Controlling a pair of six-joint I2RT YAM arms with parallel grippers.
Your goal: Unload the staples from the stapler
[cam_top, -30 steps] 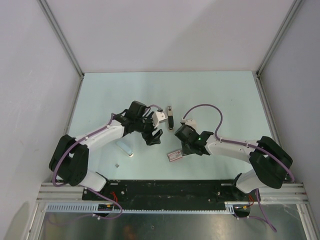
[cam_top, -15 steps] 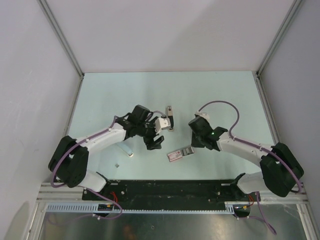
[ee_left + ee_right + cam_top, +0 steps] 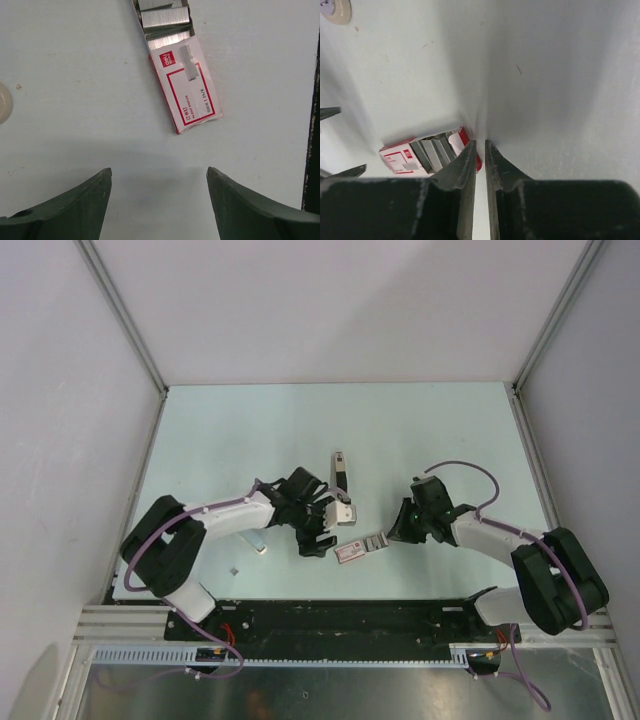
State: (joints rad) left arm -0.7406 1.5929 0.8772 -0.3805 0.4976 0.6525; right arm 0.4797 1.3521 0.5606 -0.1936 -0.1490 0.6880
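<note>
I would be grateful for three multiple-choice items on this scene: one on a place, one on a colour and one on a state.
1. Where does the staple box lie?
A) against the far wall
B) on the table, between the left gripper and the right gripper
C) at the table's left edge

2. What colour is the box's printing?
A) green
B) blue
C) red

3. How is the left gripper?
A) open, holding nothing
B) shut on the box
C) shut on nothing

Answers:
1 B: the top view shows it between the two grippers.
2 C: the left wrist view shows a red frame and logo.
3 A: its fingers stand wide apart over bare table.
</note>
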